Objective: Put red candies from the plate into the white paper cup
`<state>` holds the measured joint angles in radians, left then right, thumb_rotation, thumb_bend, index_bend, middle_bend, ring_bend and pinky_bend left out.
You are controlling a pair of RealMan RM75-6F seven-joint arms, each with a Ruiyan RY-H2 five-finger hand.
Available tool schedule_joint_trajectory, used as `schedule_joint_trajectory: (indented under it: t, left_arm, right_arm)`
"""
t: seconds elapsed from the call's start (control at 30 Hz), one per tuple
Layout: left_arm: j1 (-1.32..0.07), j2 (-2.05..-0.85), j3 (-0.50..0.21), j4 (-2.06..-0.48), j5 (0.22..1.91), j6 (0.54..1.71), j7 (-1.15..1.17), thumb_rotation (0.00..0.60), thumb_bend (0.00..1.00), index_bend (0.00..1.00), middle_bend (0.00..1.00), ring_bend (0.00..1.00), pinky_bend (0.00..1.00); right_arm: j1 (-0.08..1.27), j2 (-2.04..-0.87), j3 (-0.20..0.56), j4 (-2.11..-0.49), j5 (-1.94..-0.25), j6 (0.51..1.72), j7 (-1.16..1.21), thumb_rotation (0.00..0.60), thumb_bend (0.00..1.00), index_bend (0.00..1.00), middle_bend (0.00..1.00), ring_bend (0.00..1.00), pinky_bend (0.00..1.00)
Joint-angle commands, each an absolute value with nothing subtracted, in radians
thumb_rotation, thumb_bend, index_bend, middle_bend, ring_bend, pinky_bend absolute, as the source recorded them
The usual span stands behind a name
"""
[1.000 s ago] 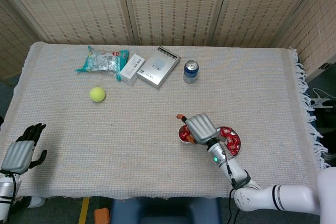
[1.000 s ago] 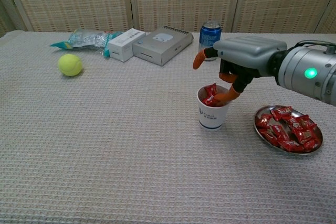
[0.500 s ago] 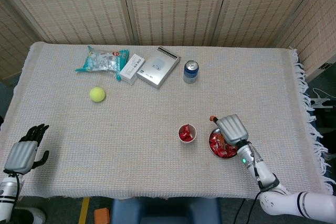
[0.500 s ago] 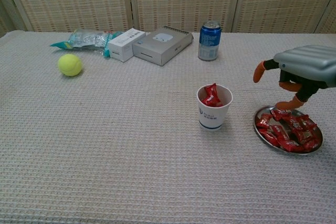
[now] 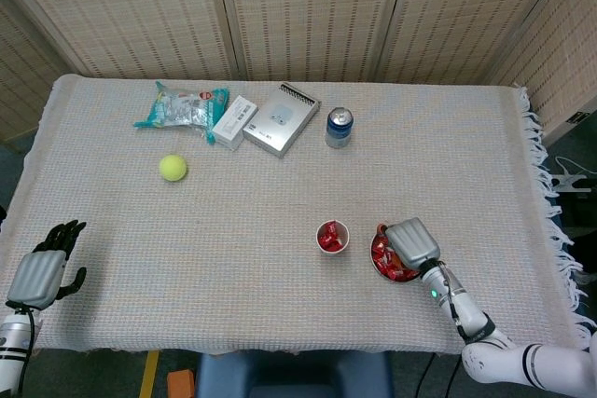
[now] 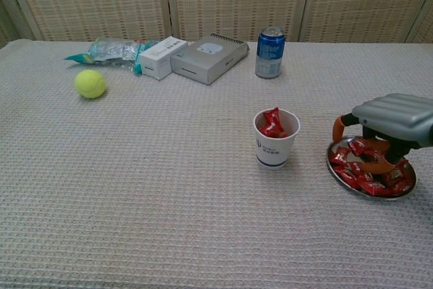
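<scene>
Right hand (image 6: 387,126) on plate (image 6: 338,174), near white paper cup (image 6: 275,141).

Woven folding screens (image 5: 308,6) stand behind a table (image 5: 112,258) draped in fringed beige cloth.

My right robot hand (image 6: 387,130) has a ribbed silver-grey back plate, black fingers and orange fingertip pads (image 6: 337,128). Behind it I see a slim grey wrist with a small green light (image 5: 434,295), a thin black cable along the forearm, and a white arm segment with a dark ring. My left robot hand (image 5: 42,266) shows the same grey plate and black fingers.
</scene>
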<state>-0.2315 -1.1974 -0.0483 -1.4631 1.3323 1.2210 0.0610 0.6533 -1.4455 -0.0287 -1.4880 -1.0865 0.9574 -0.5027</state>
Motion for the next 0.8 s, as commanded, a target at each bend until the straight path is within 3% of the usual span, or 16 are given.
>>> schedule_joint_trajectory:
  t: [0.03, 0.27, 0.8]
  left_arm:
    - [-0.231, -1.197, -0.048, -1.463, 1.333, 1.221, 0.061, 0.600, 0.45, 0.00, 0.00, 0.00, 0.26]
    - [-0.231, -1.197, -0.048, -1.463, 1.331, 1.221, 0.061, 0.600, 0.45, 0.00, 0.00, 0.00, 0.26]
    - [-0.231, -1.194, -0.048, -1.463, 1.333, 1.221, 0.054, 0.600, 0.45, 0.00, 0.00, 0.00, 0.26]
  right_arm:
    - [0.652, -1.451, -0.026, -1.483, -1.085, 0.952, -0.507, 0.600, 0.20, 0.35, 0.93, 0.90, 1.00]
    - [0.653, -1.464, -0.020, -1.475, -1.082, 0.936, -0.511, 0.600, 0.20, 0.37, 0.93, 0.90, 1.00]
    - [0.657, -1.492, -0.010, -1.458, -1.049, 0.919, -0.574, 0.600, 0.20, 0.51, 0.92, 0.90, 1.00]
